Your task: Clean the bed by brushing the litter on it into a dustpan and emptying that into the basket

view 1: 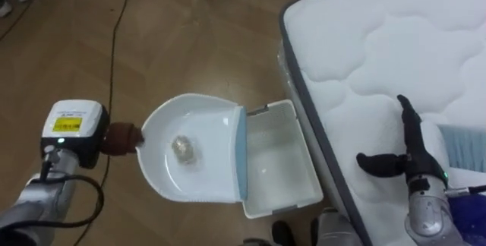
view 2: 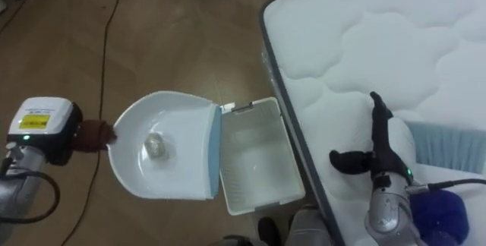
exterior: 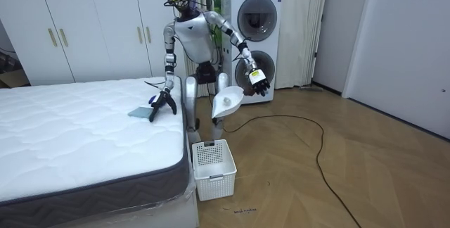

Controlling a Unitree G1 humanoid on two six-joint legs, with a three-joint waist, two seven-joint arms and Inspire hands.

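The white quilted mattress (view 1: 395, 33) lies under the right hand (view 1: 412, 155), which rests on it with fingers straight and thumb spread. Below the left hand (exterior: 256, 79) and toward the bed, a white slotted plastic basket (view 1: 277, 162) stands on the floor. That hand is clamped on the handle of the white plastic dustpan (view 1: 205, 132), whose blue lip overhangs the basket's rim. A crumpled greyish scrap (view 1: 184, 149) lies mid-pan. Tipping should be slow and lip-down, held over the opening, or the scrap likely lands on the floor.
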